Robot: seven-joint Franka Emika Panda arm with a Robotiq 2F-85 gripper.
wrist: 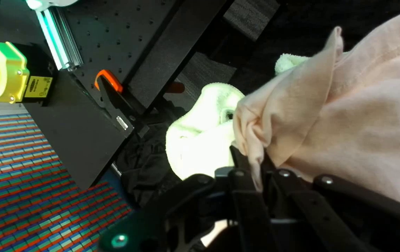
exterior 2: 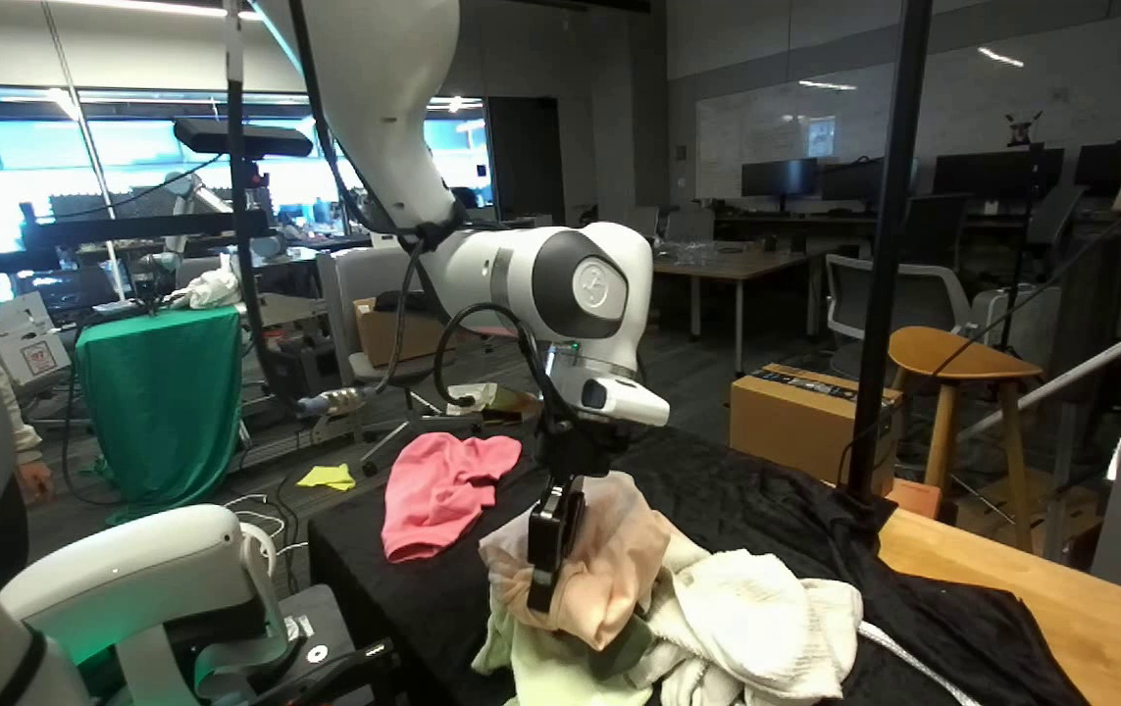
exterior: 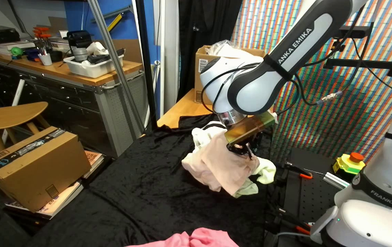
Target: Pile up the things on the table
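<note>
Your black two-finger gripper (wrist: 251, 159) pinches thin peach cloth (wrist: 371, 119) over the fuzzy pale-green towel (wrist: 200, 143), likely for stacking.

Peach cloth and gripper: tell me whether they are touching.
Touching. The wrist view shows it plainly: a fold of the peach cloth is pinched between the fingers of the gripper.

Wooden table (exterior 2: 1099, 628) under a rumpled black cloth (exterior: 147, 185)
A strip of bare wood at the edge carries a cardboard box (exterior: 198, 82). On the black cloth lie a crumpled pink cloth (exterior 2: 442, 495), near an edge, and, apart from it, 2 others bunched side by side: a white cloth (exterior 2: 756, 618) and a pale green cloth (exterior 2: 560, 662).
</note>
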